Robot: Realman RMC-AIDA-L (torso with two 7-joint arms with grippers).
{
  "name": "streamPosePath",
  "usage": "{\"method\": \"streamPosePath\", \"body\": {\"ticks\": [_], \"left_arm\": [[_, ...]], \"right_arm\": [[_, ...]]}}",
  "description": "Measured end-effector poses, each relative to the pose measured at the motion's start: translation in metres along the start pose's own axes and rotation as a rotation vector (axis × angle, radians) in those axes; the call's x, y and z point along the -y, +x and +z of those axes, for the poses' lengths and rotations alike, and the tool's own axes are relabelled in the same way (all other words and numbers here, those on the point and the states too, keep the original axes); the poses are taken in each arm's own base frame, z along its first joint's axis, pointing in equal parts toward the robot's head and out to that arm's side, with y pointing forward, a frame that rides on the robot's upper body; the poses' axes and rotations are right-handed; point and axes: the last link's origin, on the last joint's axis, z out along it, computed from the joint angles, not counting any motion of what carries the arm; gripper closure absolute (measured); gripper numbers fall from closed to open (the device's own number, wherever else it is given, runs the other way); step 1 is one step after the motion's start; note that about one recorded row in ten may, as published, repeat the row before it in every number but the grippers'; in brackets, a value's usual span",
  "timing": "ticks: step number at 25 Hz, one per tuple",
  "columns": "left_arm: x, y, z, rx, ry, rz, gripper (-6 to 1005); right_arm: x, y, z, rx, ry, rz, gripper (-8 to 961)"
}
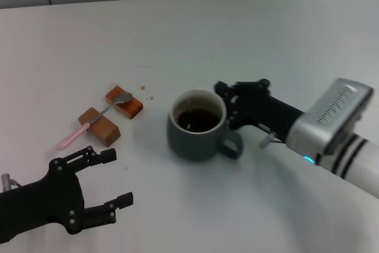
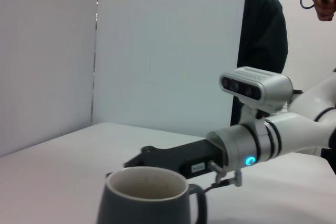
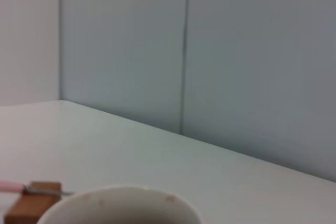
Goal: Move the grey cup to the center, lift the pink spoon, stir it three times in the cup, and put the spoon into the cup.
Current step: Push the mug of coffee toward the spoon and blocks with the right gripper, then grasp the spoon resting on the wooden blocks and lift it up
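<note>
Nearest my head camera I see the left gripper (image 1: 112, 179) low on the table (image 1: 284, 34) with its jaws spread wide and holding nothing, well short of the spoon (image 1: 95, 119). The spoon lies across two wooden blocks (image 1: 109, 117), bowl on the far block and pink handle hanging past the near one, left of the cup (image 1: 198, 127). The cup stands upright mid-table with dark liquid inside and its handle toward the right gripper (image 1: 228, 106), which sits just beside the rim; its jaws are shut, gripping nothing.
</note>
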Motion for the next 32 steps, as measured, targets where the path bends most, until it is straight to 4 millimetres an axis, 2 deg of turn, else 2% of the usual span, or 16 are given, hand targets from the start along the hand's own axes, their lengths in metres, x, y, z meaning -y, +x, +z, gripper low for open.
{"method": "streamPosePath", "body": {"ticks": [3, 7, 10, 13, 17, 19, 22, 26, 29, 32], "left_arm": [[-0.001, 0.0, -0.002, -0.003, 0.0, -0.001, 169], [-0.003, 0.0, -0.003, -0.007, 0.002, -0.003, 169], [-0.003, 0.0, -0.004, -0.013, 0.008, -0.004, 170], [-0.003, 0.001, -0.006, -0.024, 0.014, -0.002, 170], [-0.004, 0.002, -0.006, -0.033, 0.012, -0.002, 170], [-0.004, 0.002, -0.006, -0.034, 0.011, -0.003, 170], [-0.004, 0.003, -0.006, -0.036, 0.009, -0.004, 170], [-0.003, 0.004, -0.005, -0.038, 0.005, -0.001, 170], [-0.003, 0.004, -0.003, -0.038, 0.001, 0.001, 170], [-0.002, 0.005, -0.002, -0.039, 0.0, 0.001, 170]], "right_arm": [[-0.006, -0.01, 0.016, 0.002, -0.031, 0.005, 943], [-0.007, -0.013, 0.02, 0.005, -0.031, 0.015, 943], [-0.003, -0.011, 0.013, 0.023, 0.009, 0.044, 943], [0.012, -0.009, -0.008, 0.101, 0.121, 0.105, 943], [0.033, -0.017, -0.061, 0.332, 0.228, 0.161, 942], [0.038, -0.025, -0.091, 0.44, 0.187, 0.166, 942], [0.033, -0.035, -0.126, 0.521, 0.038, 0.144, 942], [0.024, -0.036, -0.157, 0.486, -0.16, 0.124, 942], [0.016, -0.026, -0.164, 0.357, -0.275, 0.151, 942], [0.01, -0.009, -0.163, 0.211, -0.326, 0.162, 942]]}}
